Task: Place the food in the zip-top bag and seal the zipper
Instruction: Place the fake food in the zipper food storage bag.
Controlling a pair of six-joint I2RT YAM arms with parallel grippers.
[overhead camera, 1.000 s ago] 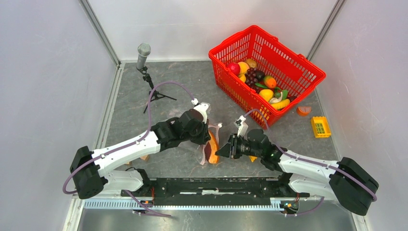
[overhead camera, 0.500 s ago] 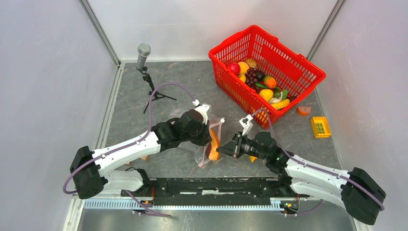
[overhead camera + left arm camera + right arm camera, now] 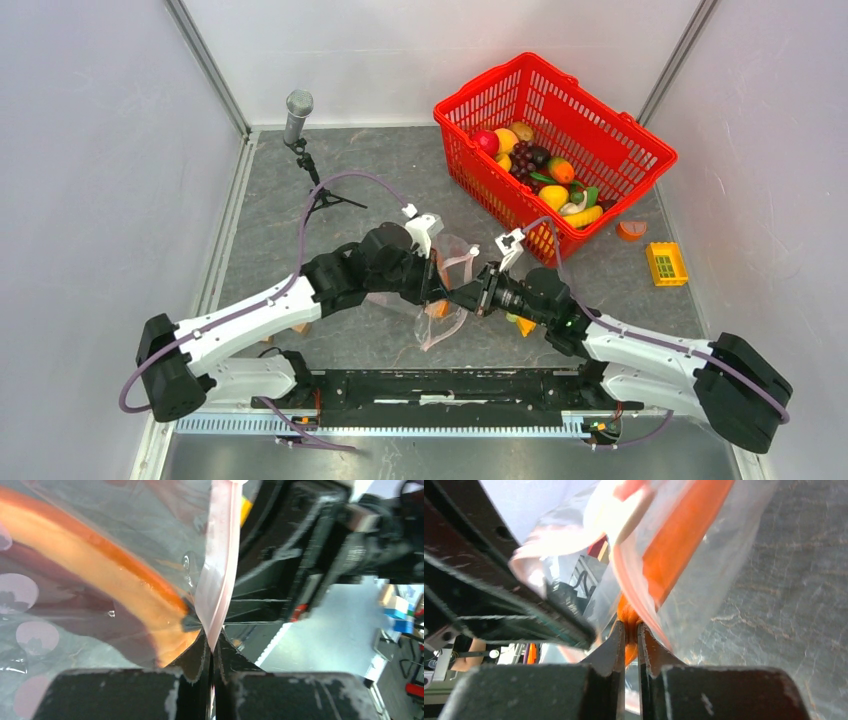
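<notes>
The clear pink-dotted zip-top bag (image 3: pixel 448 318) hangs between my two grippers above the table. My left gripper (image 3: pixel 433 287) is shut on its pale-pink zipper (image 3: pixel 218 580), pinching the strip between the fingertips. An orange piece of food (image 3: pixel 115 592) lies inside the bag and shows through the film. My right gripper (image 3: pixel 468 298) meets the bag from the right and is shut on the orange piece's end (image 3: pixel 629 622) at the bag's mouth. Bag film (image 3: pixel 704 575) drapes beside it. More food (image 3: pixel 540 165) lies in the red basket.
The red mesh basket (image 3: pixel 610 125) stands at the back right. A yellow block (image 3: pixel 666 263) and an orange slice (image 3: pixel 631 230) lie to its right. A microphone on a stand (image 3: pixel 298 105) stands at the back left. Another orange piece (image 3: pixel 522 325) lies under my right arm.
Both grippers have moved up, the right one also away from the front edge, closing in on each other. The bag with the orange piece has lifted and now hangs between them.
</notes>
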